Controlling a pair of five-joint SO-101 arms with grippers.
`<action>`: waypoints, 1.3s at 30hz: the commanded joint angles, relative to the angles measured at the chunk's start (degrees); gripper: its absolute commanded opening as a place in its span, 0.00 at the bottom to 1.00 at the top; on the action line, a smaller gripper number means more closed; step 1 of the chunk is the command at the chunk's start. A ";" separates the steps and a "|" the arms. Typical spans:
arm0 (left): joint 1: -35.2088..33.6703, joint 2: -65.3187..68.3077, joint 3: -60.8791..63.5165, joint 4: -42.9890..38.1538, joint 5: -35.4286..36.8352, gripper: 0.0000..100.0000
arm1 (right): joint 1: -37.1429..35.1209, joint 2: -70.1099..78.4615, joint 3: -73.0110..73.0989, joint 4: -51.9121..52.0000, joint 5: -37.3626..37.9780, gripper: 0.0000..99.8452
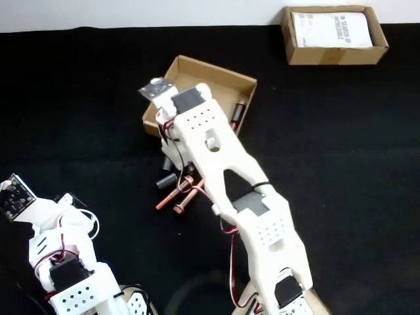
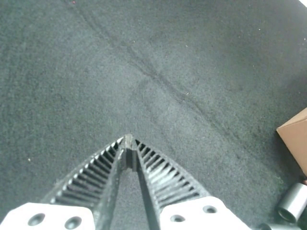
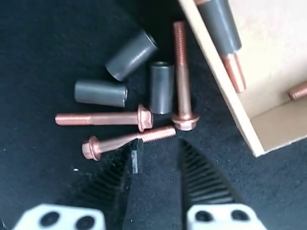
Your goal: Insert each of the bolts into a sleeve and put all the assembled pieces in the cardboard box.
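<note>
Three copper bolts lie loose on the black mat beside the cardboard box (image 3: 225, 100): one (image 3: 103, 118), one (image 3: 120, 142) and one (image 3: 181, 72) along the box wall. Three grey sleeves (image 3: 132, 55), (image 3: 100, 92), (image 3: 161, 87) lie among them. My right gripper (image 3: 159, 147) hangs open just above them, one fingertip (image 3: 136, 152) over the threaded end of the nearest bolt. An assembled bolt-and-sleeve piece (image 3: 219, 28) lies in the box, and a second copper end (image 3: 300, 91) shows there. My left gripper (image 2: 127, 142) is shut over bare mat, holding nothing.
In the high view the right arm (image 1: 223, 164) stretches from the front edge to the cardboard box (image 1: 190, 69). The left arm (image 1: 59, 249) sits at the front left corner. A second box (image 1: 335, 54) holding a paper stands at the back right.
</note>
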 commanded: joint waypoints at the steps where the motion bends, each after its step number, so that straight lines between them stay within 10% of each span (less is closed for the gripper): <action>1: -0.13 -0.40 0.92 -0.88 0.00 0.02 | -0.48 -0.22 -2.24 -1.45 0.53 0.13; 39: -0.04 -0.48 0.92 -0.88 -0.09 0.02 | 2.07 19.12 -6.99 -15.43 3.43 0.01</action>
